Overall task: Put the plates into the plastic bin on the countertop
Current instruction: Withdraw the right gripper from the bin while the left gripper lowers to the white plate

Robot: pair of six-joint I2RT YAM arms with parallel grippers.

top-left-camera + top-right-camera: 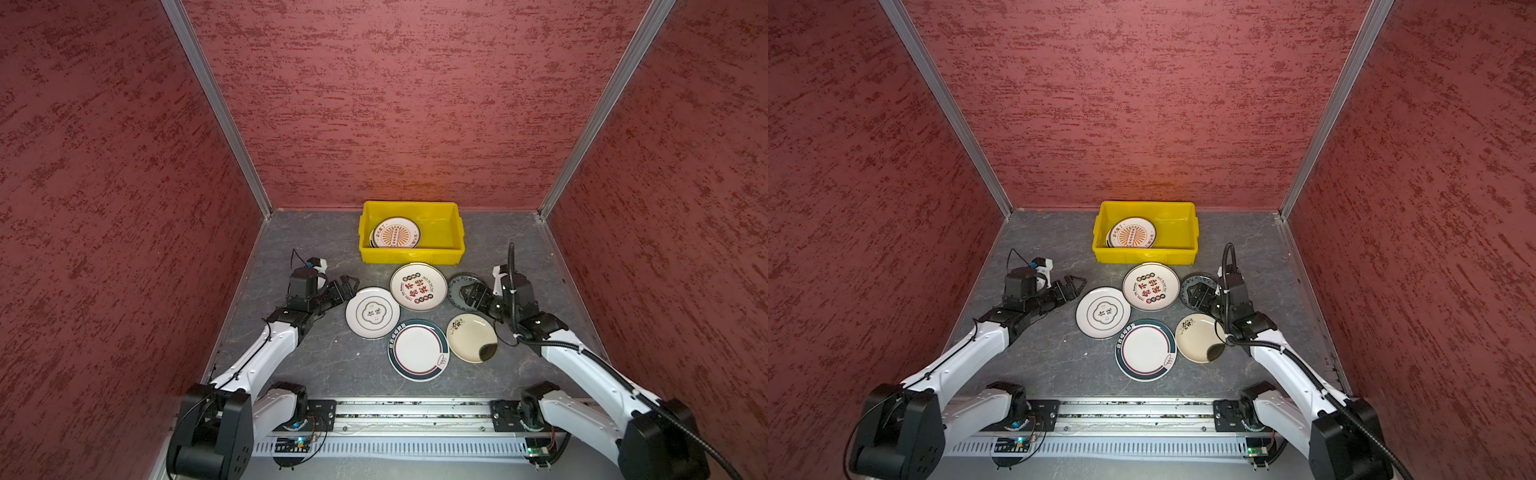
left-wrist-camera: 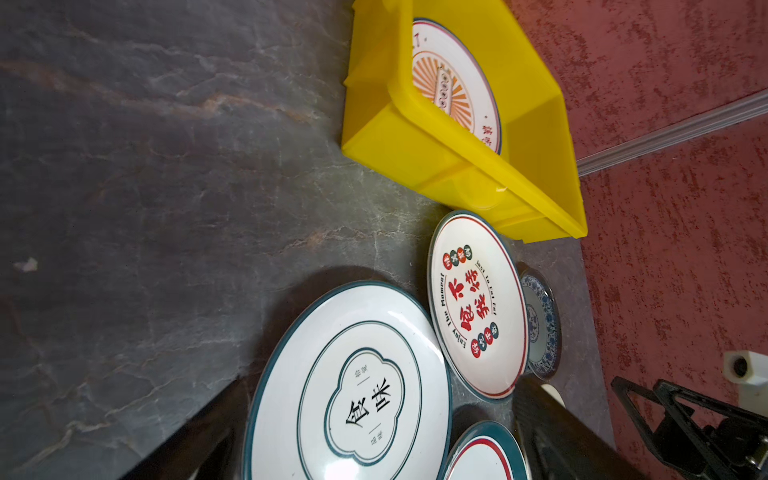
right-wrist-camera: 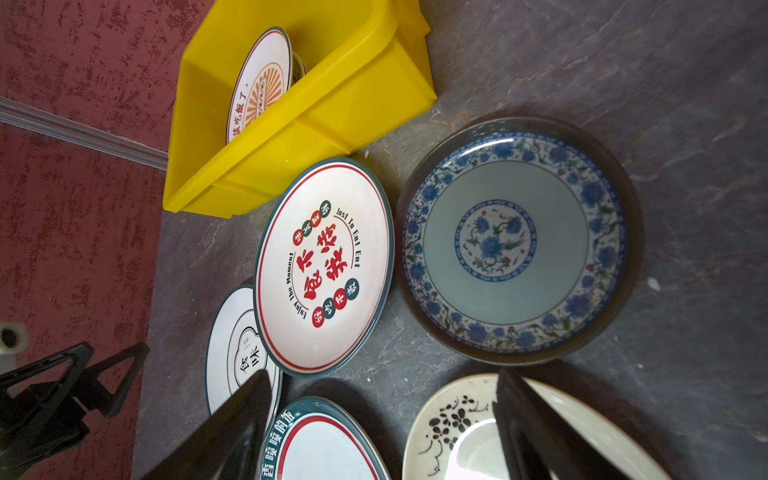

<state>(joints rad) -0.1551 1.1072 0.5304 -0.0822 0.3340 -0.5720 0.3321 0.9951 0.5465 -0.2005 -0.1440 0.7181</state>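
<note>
Aluminium rail (image 1: 411, 409) carrying both arm bases runs along the near edge of the tabletop (image 1: 324, 365), a dark grey slate-look surface with pale veins. Red textured walls (image 1: 374, 104) close it in on three sides, with aluminium posts (image 1: 216, 104) at the corners.

Five plates lie flat on the tabletop, outside the bin. The teal-rimmed plate (image 1: 417, 350) has a red arc and white Chinese characters on its rim. Just right of it sits the cream plate (image 1: 467, 334) with a dark floral sprig. Behind them, the quatrefoil plate (image 1: 372, 312) reads 食味. Touching it, the lettered plate (image 3: 324, 266) bears red characters ringed by "Enjoy The Moment" and "Just To Eat Eat". The blue floral plate (image 3: 515, 241) lies beside that.

Near the back wall stands the yellow bin (image 1: 411, 255). Its left half holds the sunburst plate (image 1: 397, 233), which has red characters and rests on another plate whose edge shows.

The left end effector (image 1: 349, 283) hovers beside the quatrefoil plate, fingers apart, holding nothing. The right end effector (image 1: 467, 295) hangs over the blue floral plate, fingers spread, gripping nothing.
</note>
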